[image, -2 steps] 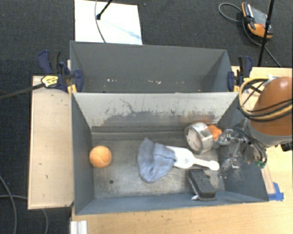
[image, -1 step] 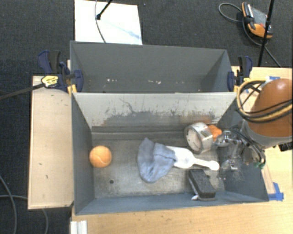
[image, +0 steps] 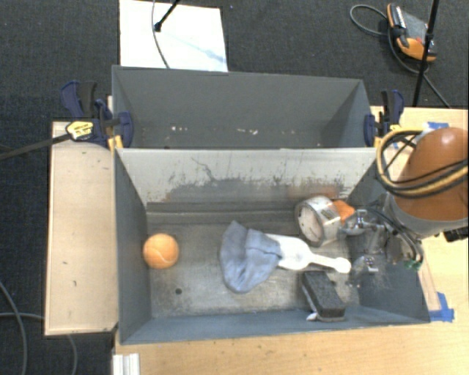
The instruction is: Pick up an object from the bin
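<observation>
An orange ball point(image: 161, 250) lies alone at the left of the bin point(image: 132, 220); mid-floor, a blue-grey cloth point(image: 245, 265) touches a white scoop point(image: 308, 256). At the right the gripper point(image: 364, 264) hangs low by the scoop's handle end, likely its target. Whether it is apart or closed I cannot tell.

I see an orange ball point(image: 160, 250) at the left of the bin point(image: 198, 291) floor, alone and well apart from everything else. Near the middle lies a blue-grey cloth point(image: 245, 265), crumpled in a soft heap. To the right, by the far wall, a round metal cup point(image: 315, 220) lies on its side, with a small orange thing point(image: 343, 210) tucked just beside it on its right. At the near right a black block point(image: 325, 295) lies flat, close to the near wall. Beyond the bin's far side a white sheet of paper point(image: 173, 40) lies on the dark carpet point(image: 44, 44) with a black cable point(image: 163, 18) crossing it. At the far right an orange-and-black device point(image: 410, 35) rests among looped cables point(image: 366, 13).
</observation>
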